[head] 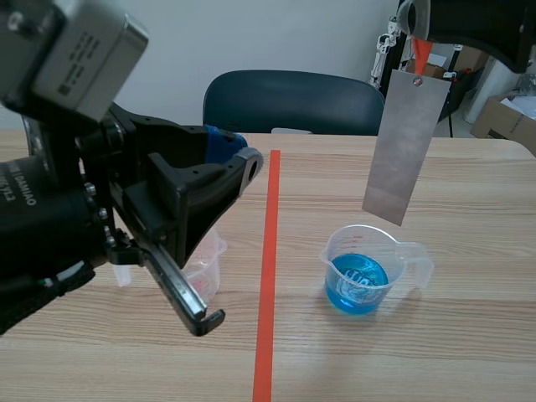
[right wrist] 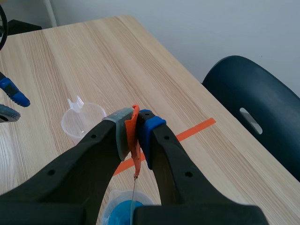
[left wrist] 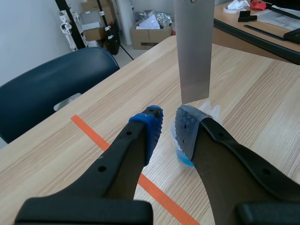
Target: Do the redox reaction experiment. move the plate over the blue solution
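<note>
A long grey metal plate (head: 406, 146) hangs tilted from an orange tag (head: 421, 54). My right gripper (head: 419, 38) is raised at the far right and shut on that tag (right wrist: 134, 136). The plate's lower end hovers just above the far rim of a clear beaker (head: 414, 255) that holds blue solution (head: 356, 283). My left gripper (left wrist: 168, 124) sits left of the tape line. Its pads are a narrow gap apart with nothing between them. Ahead of it I see the plate (left wrist: 193, 51) and part of the beaker (left wrist: 211, 110). In the right wrist view the beaker (right wrist: 123, 208) lies directly beneath the tag.
An empty clear measuring cup (head: 209, 264) stands behind my left gripper (head: 239, 159), left of the orange tape line (head: 268, 268). A dark blue chair (head: 293, 100) is at the table's far edge. Cardboard boxes (head: 502, 117) lie on the floor beyond.
</note>
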Available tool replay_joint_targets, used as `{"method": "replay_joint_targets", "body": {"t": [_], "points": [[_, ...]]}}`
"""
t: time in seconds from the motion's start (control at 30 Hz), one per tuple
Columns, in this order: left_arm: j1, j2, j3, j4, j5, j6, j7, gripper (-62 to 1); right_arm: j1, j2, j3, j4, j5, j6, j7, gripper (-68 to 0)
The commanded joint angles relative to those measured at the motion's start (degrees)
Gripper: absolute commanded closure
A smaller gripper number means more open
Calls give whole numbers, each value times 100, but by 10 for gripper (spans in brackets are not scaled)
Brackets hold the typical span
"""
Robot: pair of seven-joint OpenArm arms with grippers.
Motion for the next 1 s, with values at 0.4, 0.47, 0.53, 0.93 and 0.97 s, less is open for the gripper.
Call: {"method": "replay_joint_targets", "body": {"t": [0.4, 0.47, 0.53, 0.93, 0.97], "points": [[-728, 256, 490, -796, 28, 155, -83, -116, 63, 61, 76, 28, 63, -17, 90, 0], [-798, 258, 551, -859, 26, 155, -83, -116, 66, 61, 76, 28, 63, -17, 92, 0], [-831, 271, 595, -925, 26, 153, -87, -116, 66, 61, 76, 28, 61, -17, 90, 0], [-1056, 348, 964, -1067, 92, 151, -90, -116, 66, 63, 76, 28, 46, -17, 90, 0], [-1056, 348, 986, -1067, 94, 151, -87, -116, 66, 63, 76, 28, 46, -17, 90, 0]]}}
